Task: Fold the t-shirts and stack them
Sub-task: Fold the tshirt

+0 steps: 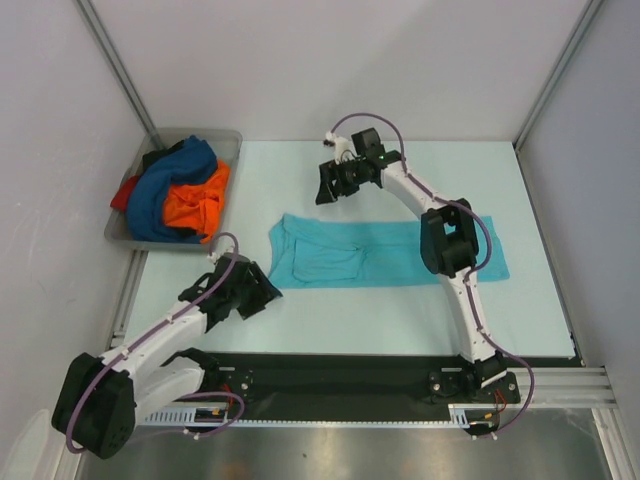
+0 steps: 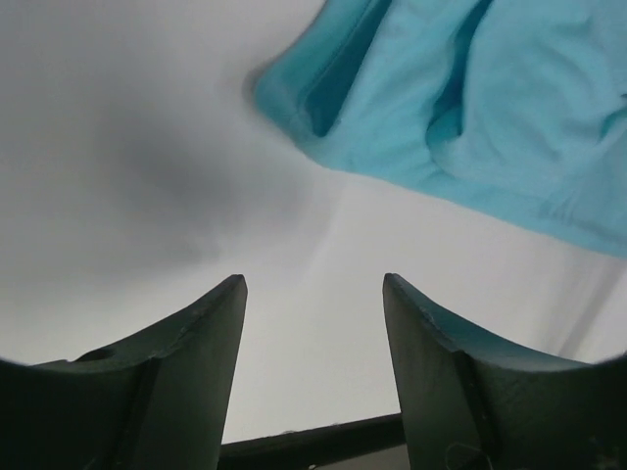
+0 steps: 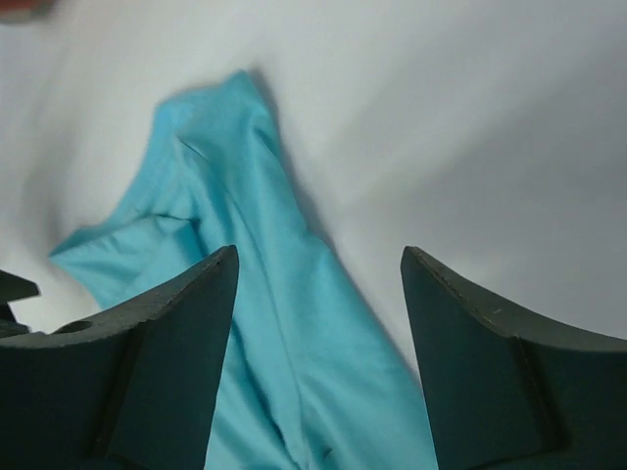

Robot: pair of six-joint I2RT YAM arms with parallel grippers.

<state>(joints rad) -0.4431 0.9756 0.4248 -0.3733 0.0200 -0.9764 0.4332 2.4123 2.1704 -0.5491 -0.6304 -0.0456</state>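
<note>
**Turquoise t-shirt** [image 1: 340, 255]: lies flat on the table [image 1: 400, 330] as a long folded band, with one sleeve turned in over its left part. The right arm's forearm crosses above its right part and hides a strip of the cloth there.

**Left gripper** [image 1: 265, 290]: just off the shirt's near-left corner, over bare table. In the left wrist view its fingers [image 2: 196, 362] stand apart with nothing between them, so it is released. The shirt corner shows beyond the fingertips and is cut off by the frame's upper and right edges.

**Right gripper** [image 1: 323, 188]: beyond the shirt's far-left edge, clear of the cloth in the overhead view. Its fingers [image 3: 157, 333] are spread and grasp nothing. The shirt shows in the gap between them, out of focus. Its height above the cloth cannot be judged.

**Grey tray** [image 1: 228, 140]: well to the left of the turquoise shirt and further back. It holds a tangled heap: a dark blue shirt [image 1: 160, 195] on top, an orange shirt [image 1: 197, 205] on the side nearer the turquoise one, and a red shirt [image 1: 124, 196] mostly buried, probably only an edge showing. The heap's folds cannot be made out.
</note>
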